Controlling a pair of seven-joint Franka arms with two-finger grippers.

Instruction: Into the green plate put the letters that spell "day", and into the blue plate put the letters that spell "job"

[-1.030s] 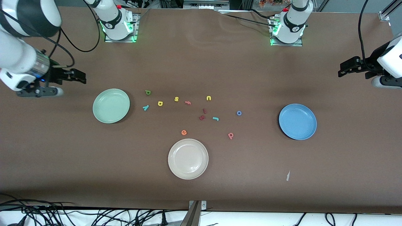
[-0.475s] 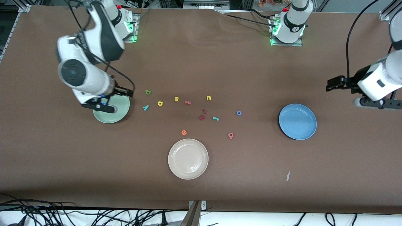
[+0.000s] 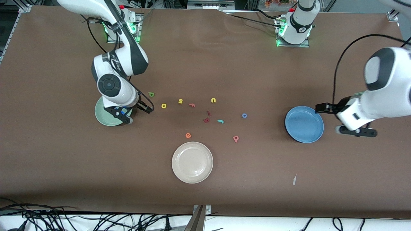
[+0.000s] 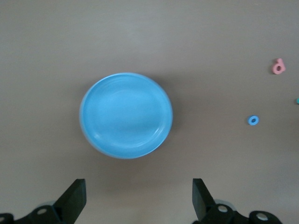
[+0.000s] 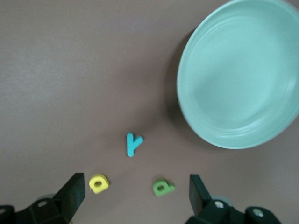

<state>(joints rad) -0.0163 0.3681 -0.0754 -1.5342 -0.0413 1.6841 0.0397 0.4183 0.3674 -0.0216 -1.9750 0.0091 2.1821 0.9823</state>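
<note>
Fingers of the right gripper [image 5: 133, 196] were spread empty over the teal foam "y" [image 5: 133, 143], the left gripper [image 4: 139, 200] likewise empty beside the round mid-blue plate [image 4: 126, 115].

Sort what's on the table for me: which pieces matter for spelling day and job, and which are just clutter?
Needed: green "d", yellow "a", teal "y", green plate; teal "j", blue "o", pink "b", blue plate.

Clutter: yellow "s", yellow "u", orange "e", dark red letters, cream plate.

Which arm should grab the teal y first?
The right one. The right gripper hangs open by the green plate, and its wrist view shows the y just ahead. The left gripper is open over the blue plate.
</note>
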